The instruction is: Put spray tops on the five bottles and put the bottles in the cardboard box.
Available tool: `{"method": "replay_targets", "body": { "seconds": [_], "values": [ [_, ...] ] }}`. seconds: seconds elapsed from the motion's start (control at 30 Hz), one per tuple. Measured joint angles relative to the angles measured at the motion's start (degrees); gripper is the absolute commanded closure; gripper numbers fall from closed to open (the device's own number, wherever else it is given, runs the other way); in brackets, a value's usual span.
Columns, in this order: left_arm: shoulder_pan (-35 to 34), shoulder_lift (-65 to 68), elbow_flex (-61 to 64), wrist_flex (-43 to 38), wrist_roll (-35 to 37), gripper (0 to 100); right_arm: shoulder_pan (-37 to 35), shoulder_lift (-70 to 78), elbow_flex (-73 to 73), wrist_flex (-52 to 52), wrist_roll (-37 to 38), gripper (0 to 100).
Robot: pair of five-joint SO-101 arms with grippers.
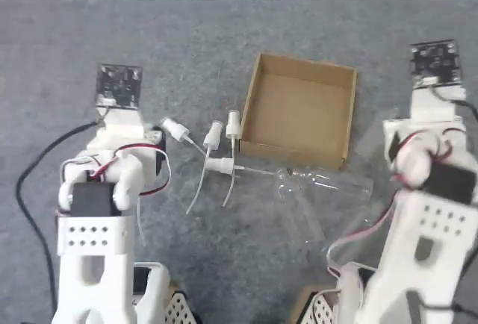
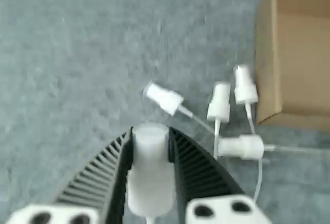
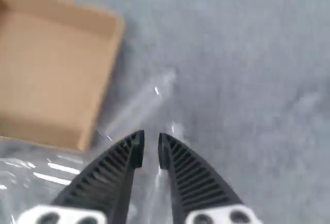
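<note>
My left gripper is shut on a white spray top, held upright between the ribbed fingers above the grey mat. Three more spray tops lie ahead of it, with another by the cardboard box. From above, these tops lie left of the box. Several clear bottles lie in front of the box. My right gripper hangs above the mat with its fingers a narrow gap apart; a clear bottle lies beyond it, off the box corner.
Grey carpet-like mat covers the table. The left arm and right arm stand at the near side, each with red and black cables. More clear bottles glint near the box's front wall.
</note>
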Motion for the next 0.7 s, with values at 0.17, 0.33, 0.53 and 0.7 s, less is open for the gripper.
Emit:
{"method": "replay_targets", "body": {
  "seconds": [0.17,0.33,0.53,0.7],
  "values": [
    [-0.1,0.0,7.1,-5.0,-0.4,99,4.9,11.1,0.0,0.0,0.3,79.3],
    [0.0,0.0,11.9,-9.1,-1.8,99,7.1,22.9,-0.5,-0.7,0.3,79.3],
    [-0.1,0.0,12.2,-9.7,-1.9,99,7.0,34.8,-3.3,-5.8,0.3,79.3],
    [0.0,0.0,12.7,-9.7,-1.9,99,7.2,43.5,-5.5,-8.6,0.3,79.3]
  ]
}}
